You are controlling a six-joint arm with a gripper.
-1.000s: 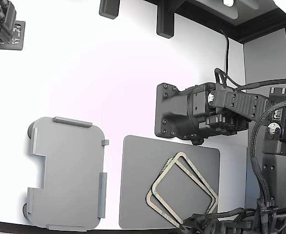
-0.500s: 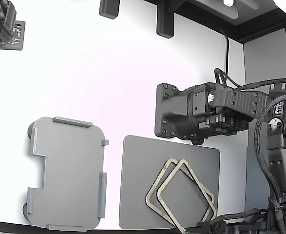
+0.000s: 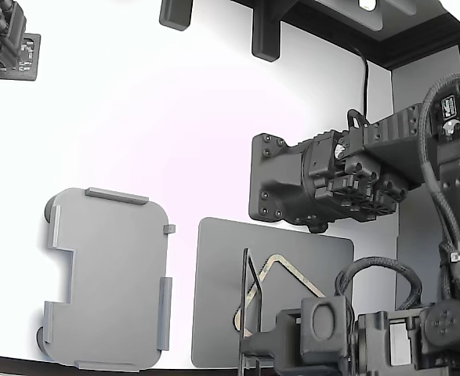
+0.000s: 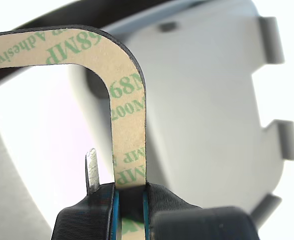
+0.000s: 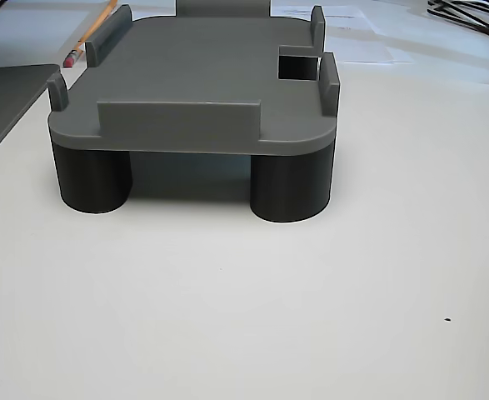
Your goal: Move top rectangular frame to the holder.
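My gripper [image 3: 249,348] sits at the bottom of the exterior view, over the dark mat. It is shut on the top rectangular frame [image 3: 245,301], which is lifted on edge and shows as a thin dark upright line. In the wrist view the frame [image 4: 127,115] shows its beige printed backing and rises from between the jaws of my gripper [image 4: 129,200]. The second frame [image 3: 286,266] lies flat on the mat, partly hidden by my arm. The light grey holder [image 3: 108,278] stands empty at the exterior view's left, apart from the gripper. It also shows in the wrist view [image 4: 207,100] and the other view [image 5: 194,92].
The darker grey mat [image 3: 218,298] lies to the right of the holder in the exterior view. The black base of my arm, with a flat plate [image 3: 280,180], hangs above the mat. More black hardware [image 3: 2,43] sits at the top left. A pencil [image 5: 90,33] lies behind the holder.
The top frame, first flat on the mat, twisted, then was lifted up on edge in my gripper. My arm has swung into the exterior view's lower right and covers part of the mat.
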